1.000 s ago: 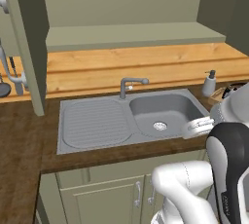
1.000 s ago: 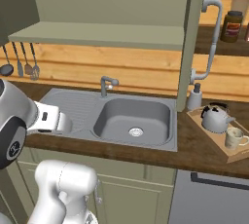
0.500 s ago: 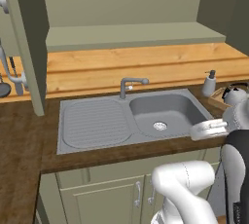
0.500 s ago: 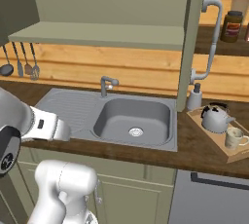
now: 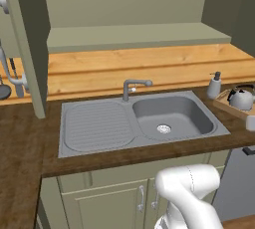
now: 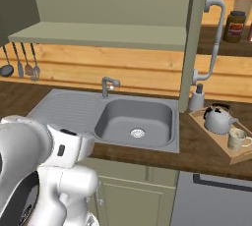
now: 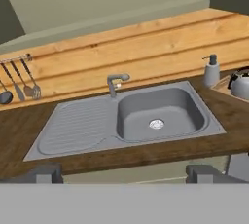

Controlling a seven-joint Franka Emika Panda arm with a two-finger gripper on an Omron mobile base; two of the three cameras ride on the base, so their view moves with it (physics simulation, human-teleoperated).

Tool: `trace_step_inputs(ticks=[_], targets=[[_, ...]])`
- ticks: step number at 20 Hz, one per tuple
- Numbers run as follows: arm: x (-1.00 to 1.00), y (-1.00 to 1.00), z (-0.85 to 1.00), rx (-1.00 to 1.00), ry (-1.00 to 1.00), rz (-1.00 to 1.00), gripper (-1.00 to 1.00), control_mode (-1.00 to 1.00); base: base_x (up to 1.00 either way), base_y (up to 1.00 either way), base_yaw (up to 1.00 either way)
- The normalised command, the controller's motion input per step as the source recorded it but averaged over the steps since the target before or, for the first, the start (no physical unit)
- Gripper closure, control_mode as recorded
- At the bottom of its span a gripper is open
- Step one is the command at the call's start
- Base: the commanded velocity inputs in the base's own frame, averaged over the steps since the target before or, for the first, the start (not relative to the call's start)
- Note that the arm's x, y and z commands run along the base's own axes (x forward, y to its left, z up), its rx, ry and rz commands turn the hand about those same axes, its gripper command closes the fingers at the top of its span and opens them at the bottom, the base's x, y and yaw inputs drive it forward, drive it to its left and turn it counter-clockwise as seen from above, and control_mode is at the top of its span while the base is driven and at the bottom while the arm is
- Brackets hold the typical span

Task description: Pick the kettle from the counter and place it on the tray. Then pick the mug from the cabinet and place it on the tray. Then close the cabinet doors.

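Already the kettle (image 6: 217, 119) and the mug (image 6: 236, 139) sit on the tray (image 6: 205, 126) at the right end of the bench (image 6: 202, 154), so by the look of it only closing the cabinet doors (image 6: 194, 38) remains; the next move calls for reaching up to a door edge and swinging it shut; the tool (image 7: 125, 173) is spread wide, holding and touching nothing, facing the sink (image 7: 155, 113).

kettle (image 7: 241, 84) cut by right edge, tray (image 5: 230, 104) partly off-frame, utensils (image 6: 22, 65) too small to ID
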Motion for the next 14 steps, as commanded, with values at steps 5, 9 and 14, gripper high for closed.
trace_step_inputs(ticks=[5,9,14], targets=[[0.0,-0.69,0.3,0.17,-0.47,0.0,-1.0,-1.0,0.0,0.0,0.0],[-0.09,-0.68,0.13,0.15,-0.52,0.0,-1.0,-1.0,0.0,0.0,0.0],[-0.13,-0.66,0.07,0.17,-0.44,0.0,-1.0,-1.0,0.0,0.0,0.0]])
